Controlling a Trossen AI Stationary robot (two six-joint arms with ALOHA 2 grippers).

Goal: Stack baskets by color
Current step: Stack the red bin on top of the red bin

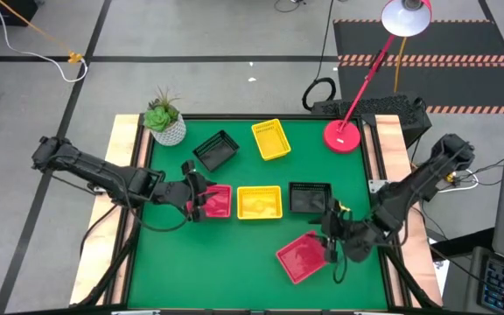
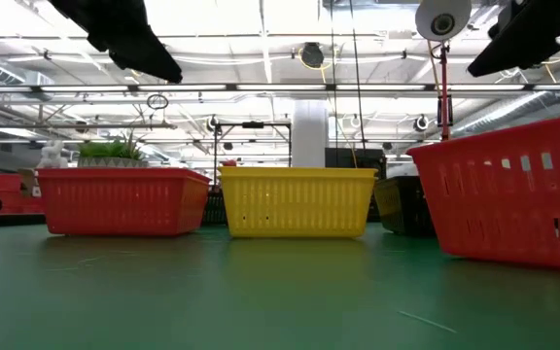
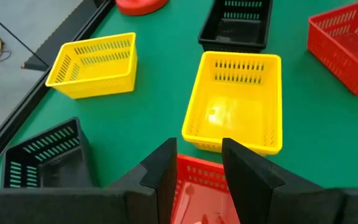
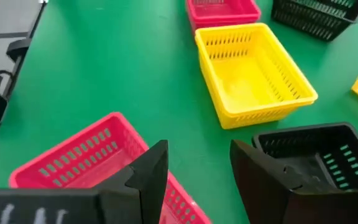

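Several baskets stand on their bottoms on the green table. One red basket (image 1: 215, 201), one yellow (image 1: 259, 202) and one black (image 1: 310, 198) form a row. Another black basket (image 1: 216, 150) and another yellow one (image 1: 271, 139) lie farther back. A second red basket (image 1: 303, 256) sits askew near the front. My left gripper (image 3: 199, 149) hovers open above the left red basket (image 3: 197, 177). My right gripper (image 4: 199, 149) hovers open between the near red basket (image 4: 86, 162) and the black one (image 4: 316, 162). In the low view both hang well above the baskets.
A white plant pot (image 1: 165, 122) stands at the far left corner. A round red lamp base (image 1: 343, 135) stands at the far right, its arm leaning back beyond the table. Bare green mat (image 1: 226, 262) lies at the front left.
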